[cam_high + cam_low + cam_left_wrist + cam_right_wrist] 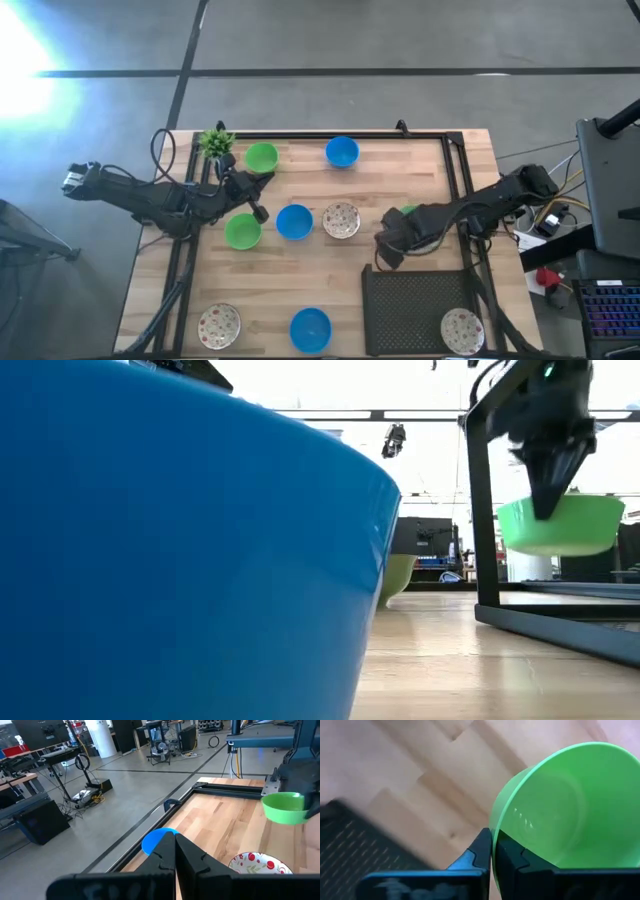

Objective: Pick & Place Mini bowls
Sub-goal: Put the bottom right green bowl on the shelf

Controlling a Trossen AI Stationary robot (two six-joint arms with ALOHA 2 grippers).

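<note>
My right gripper [398, 228] is shut on a plain green mini bowl [408, 212] just beyond the black tray [420, 305]; the low view shows that bowl [560, 525] in the air. My left gripper [257, 211] hovers shut and empty between a green bowl [242, 231] and a blue bowl [294, 222]. Resting on their bases on the table are a speckled bowl [341, 220], a green bowl [261, 156], a blue bowl [342, 152], a speckled bowl [218, 325] and a blue bowl [310, 329]. Another speckled bowl [462, 328] sits in the tray. My right gripper [492, 852] pinches the green bowl's rim [493, 822], one finger [512, 857] inside the bowl and one finger [481, 849] outside its wall. The fingers come from above, pointing down [548, 500]. The bowl hangs lifted clear of the table, about upright.
A small potted plant [215, 142] stands at the far left corner. A black frame rail [452, 160] runs along the table's far and right sides. The near blue bowl [180, 560] fills most of the low view. Bare wood lies between the speckled middle bowl and the tray.
</note>
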